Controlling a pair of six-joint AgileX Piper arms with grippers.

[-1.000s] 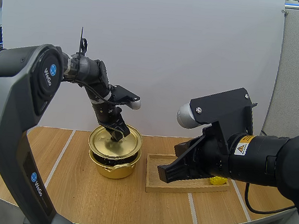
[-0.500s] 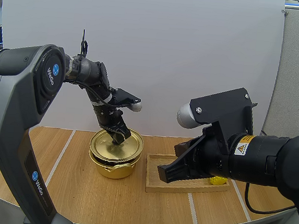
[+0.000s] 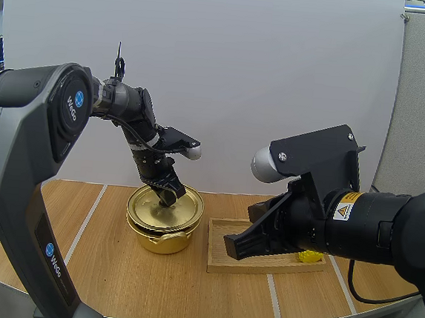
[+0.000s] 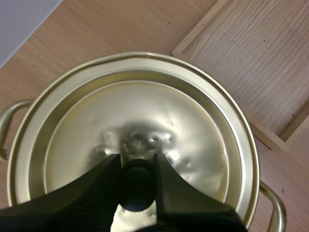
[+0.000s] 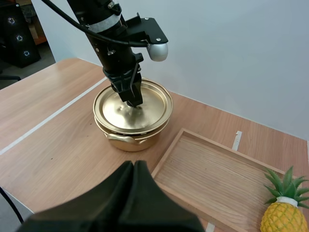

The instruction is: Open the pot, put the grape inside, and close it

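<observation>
A gold pot (image 3: 159,238) stands left of centre on the table, its gold lid (image 3: 149,205) resting on it. My left gripper (image 3: 168,197) reaches down onto the lid's middle. In the left wrist view its fingers (image 4: 104,181) are shut on the lid's black knob (image 4: 137,188), with the lid (image 4: 145,116) spread beneath and a pot handle (image 4: 276,209) beside it. My right gripper (image 3: 234,246) hovers over the wooden tray (image 3: 219,234); its fingers (image 5: 134,169) lie together as one wedge, holding nothing. From there the left gripper (image 5: 133,100) shows on the lid (image 5: 152,104).
The wooden tray (image 5: 217,179) lies right of the pot (image 5: 128,137). A small toy pineapple (image 5: 284,217) stands at the tray's right end, partly behind my right arm in the high view (image 3: 308,257). Bare table stretches in front of the pot.
The left gripper has sunk slightly and shifted right with the lid, which still sits askew on the pot. The right arm has stayed still.
</observation>
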